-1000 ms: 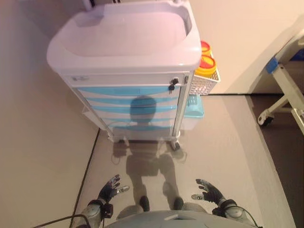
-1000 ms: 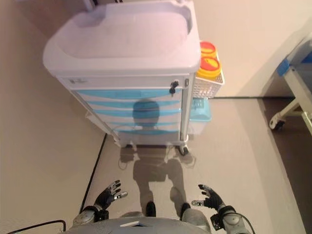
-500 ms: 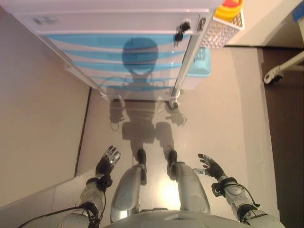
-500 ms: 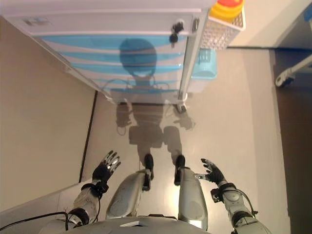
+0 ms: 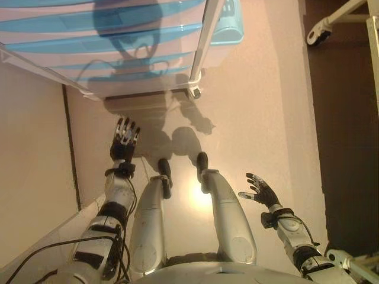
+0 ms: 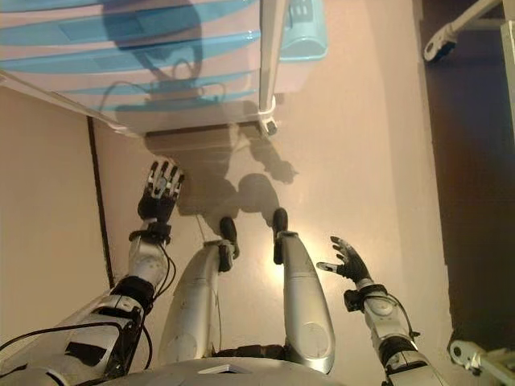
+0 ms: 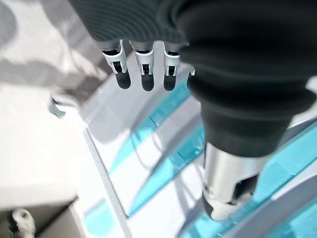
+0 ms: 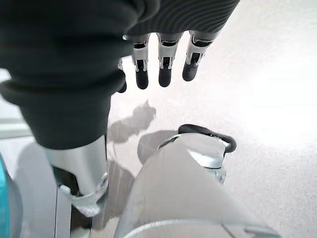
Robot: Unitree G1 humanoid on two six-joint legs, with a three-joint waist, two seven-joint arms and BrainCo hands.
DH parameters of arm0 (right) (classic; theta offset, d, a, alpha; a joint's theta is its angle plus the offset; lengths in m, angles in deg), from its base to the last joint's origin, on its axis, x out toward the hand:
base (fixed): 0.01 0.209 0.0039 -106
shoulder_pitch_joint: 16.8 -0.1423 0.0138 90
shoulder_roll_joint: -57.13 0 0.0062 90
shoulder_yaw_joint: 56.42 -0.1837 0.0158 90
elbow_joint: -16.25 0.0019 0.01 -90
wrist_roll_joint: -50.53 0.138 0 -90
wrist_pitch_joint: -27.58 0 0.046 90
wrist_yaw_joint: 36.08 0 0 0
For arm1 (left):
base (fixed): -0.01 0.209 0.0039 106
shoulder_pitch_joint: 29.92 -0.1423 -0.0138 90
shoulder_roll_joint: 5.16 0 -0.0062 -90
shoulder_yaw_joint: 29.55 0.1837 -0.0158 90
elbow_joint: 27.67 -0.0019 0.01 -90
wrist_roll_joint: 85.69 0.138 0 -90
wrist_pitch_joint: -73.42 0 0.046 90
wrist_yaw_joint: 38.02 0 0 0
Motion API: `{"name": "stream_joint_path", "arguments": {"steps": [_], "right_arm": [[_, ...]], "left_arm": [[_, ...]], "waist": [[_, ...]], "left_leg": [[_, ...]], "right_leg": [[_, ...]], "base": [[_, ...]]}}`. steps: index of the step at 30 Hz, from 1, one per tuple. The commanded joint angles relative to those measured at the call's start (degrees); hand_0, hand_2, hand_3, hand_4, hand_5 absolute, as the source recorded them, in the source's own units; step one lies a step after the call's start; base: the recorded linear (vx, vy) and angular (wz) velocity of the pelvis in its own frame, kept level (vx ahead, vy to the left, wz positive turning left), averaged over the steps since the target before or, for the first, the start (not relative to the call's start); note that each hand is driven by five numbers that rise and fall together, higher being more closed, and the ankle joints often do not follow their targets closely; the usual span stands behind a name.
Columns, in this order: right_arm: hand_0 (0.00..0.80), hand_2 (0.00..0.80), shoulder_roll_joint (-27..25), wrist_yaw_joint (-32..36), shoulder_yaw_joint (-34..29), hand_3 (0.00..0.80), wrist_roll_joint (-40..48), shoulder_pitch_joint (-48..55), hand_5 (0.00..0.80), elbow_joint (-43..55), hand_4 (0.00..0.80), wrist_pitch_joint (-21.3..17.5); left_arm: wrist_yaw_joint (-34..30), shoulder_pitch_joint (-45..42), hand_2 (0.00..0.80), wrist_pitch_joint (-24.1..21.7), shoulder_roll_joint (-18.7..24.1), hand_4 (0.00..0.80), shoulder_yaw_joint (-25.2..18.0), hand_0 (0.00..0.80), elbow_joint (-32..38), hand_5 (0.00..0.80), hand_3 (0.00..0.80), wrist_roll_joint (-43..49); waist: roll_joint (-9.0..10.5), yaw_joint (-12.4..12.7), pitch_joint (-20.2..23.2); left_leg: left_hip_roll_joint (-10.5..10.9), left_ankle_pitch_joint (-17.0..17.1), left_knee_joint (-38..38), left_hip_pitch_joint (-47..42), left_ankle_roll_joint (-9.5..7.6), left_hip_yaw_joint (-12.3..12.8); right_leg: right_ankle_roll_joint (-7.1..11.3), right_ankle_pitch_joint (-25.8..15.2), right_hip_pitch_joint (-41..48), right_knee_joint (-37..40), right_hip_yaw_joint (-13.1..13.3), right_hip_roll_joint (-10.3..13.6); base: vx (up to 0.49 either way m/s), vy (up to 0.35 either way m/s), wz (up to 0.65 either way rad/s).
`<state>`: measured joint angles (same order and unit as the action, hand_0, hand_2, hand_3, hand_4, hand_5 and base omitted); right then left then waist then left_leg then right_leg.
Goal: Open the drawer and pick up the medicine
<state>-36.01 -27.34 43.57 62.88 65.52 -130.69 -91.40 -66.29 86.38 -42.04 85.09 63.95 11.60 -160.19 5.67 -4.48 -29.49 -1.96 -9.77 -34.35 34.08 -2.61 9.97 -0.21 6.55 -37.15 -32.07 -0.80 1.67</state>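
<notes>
While drawers [image 5: 100, 32] closed: left robot hand [image 5: 124, 139] just below, right robot hand [image 5: 259, 190] well apart, both released.

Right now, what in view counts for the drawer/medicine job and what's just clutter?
Job:
- cart drawers, blue-fronted, all closed
- left hand, open, reaching toward the cart's foot
- right hand, open, low at the side
- medicine: not visible

Lying about:
- light blue bin beside the cart
- white wheeled frame at far right
</notes>
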Motion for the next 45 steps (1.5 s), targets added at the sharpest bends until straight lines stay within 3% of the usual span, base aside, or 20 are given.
{"name": "stream_joint_path", "arguments": {"steps": [1, 12, 24, 28, 31, 34, 35, 45], "right_arm": [[0.000, 0.000, -2.5, -1.0, 3.1, 0.000, 2.8, 2.5, 0.000, 4.6, 0.000, 0.1], [0.000, 0.000, -3.2, -3.8, 6.8, 0.000, 3.6, 4.6, 0.000, 6.9, 0.000, -0.7], [0.000, 0.000, -4.4, -5.1, 8.3, 0.000, 2.8, 5.4, 0.000, 8.7, 0.000, -0.9], [0.000, 0.000, -4.4, -5.7, 8.9, 0.000, 2.5, 5.4, 0.000, 9.4, 0.000, -0.3], [0.000, 0.000, -4.3, -5.5, 8.9, 0.000, 2.1, 5.6, 0.000, 9.5, 0.000, -0.2], [0.000, 0.000, -4.5, -5.2, 8.7, 0.000, 1.7, 6.0, 0.000, 9.2, 0.000, -0.3], [0.000, 0.000, -4.5, -5.1, 8.6, 0.000, 1.4, 6.3, 0.000, 9.2, 0.000, -0.2], [0.000, 0.000, -4.5, -4.2, 7.5, 0.000, 1.2, 7.5, 0.000, 9.1, 0.000, 0.4]], "left_arm": [[-2.8, 0.5, 0.000, -2.9, 3.3, 0.000, -3.3, 0.000, 3.2, 0.000, 0.000, -5.9], [-0.3, 17.9, 0.000, -2.8, 14.9, 0.000, -5.1, 0.000, 0.9, 0.000, 0.000, -18.2], [-3.1, 25.6, 0.000, -4.8, 19.3, 0.000, -3.4, 0.000, 5.4, 0.000, 0.000, -26.2], [-10.6, 27.5, 0.000, -3.2, 20.0, 0.000, -2.5, 0.000, 8.4, 0.000, 0.000, -29.9], [-17.0, 28.2, 0.000, -1.0, 19.6, 0.000, -1.4, 0.000, 12.9, 0.000, 0.000, -28.2], [-19.3, 29.2, 0.000, -0.4, 19.3, 0.000, 0.2, 0.000, 18.8, 0.000, 0.000, -23.5], [-18.7, 29.6, 0.000, -0.7, 19.1, 0.000, 0.6, 0.000, 21.1, 0.000, 0.000, -21.1], [-15.4, 32.9, 0.000, -0.7, 20.5, 0.000, 3.5, 0.000, 31.2, 0.000, 0.000, -13.6]], "waist": [[0.28, -1.1, 2.1], [1.21, -4.4, 1.2], [0.85, -5.0, -0.3], [0.98, -4.9, -0.3], [1.12, -4.7, -0.3], [1.01, -4.5, -0.3], [1.26, -4.6, -0.3], [0.28, -3.7, -0.3]], "left_leg": [[3.0, -2.7, 1.2, 1.1, -1.31, 0.0], [1.6, -5.4, -4.8, 5.5, -0.89, 0.7], [2.2, -5.4, -4.3, 4.4, -0.53, 1.1], [2.4, -5.5, -4.2, 4.1, -0.60, 1.2], [2.5, -5.7, -3.8, 3.5, -0.72, 1.3], [2.8, -5.6, -2.9, 2.6, -0.84, 1.4], [3.0, -4.0, -2.3, 2.7, -1.16, 2.1], [4.2, -3.0, 1.2, -2.5, -1.57, 1.9]], "right_leg": [[1.88, -2.5, -0.1, 4.3, -2.1, -2.0], [1.50, -3.1, -3.0, 3.9, 0.2, -2.6], [1.42, -3.8, -2.0, 5.4, 0.5, -2.5], [1.60, -4.1, -1.6, 5.8, 0.5, -2.5], [1.68, -4.3, -1.1, 6.2, 0.6, -2.5], [1.86, -4.5, -0.3, 6.6, 0.7, -2.6], [1.66, -5.9, -0.4, 7.3, 0.6, -2.3], [2.62, -6.0, 5.0, 9.2, 0.4, -1.3]], "base": [[0.018, 0.017, -0.26], [0.017, 0.013, -0.13], [0.005, 0.004, -0.01], [0.000, 0.000, 0.00], [0.009, -0.014, 0.07], [-0.011, -0.018, 0.05], [-0.061, -0.032, 0.03], [0.021, -0.026, 0.06]]}}
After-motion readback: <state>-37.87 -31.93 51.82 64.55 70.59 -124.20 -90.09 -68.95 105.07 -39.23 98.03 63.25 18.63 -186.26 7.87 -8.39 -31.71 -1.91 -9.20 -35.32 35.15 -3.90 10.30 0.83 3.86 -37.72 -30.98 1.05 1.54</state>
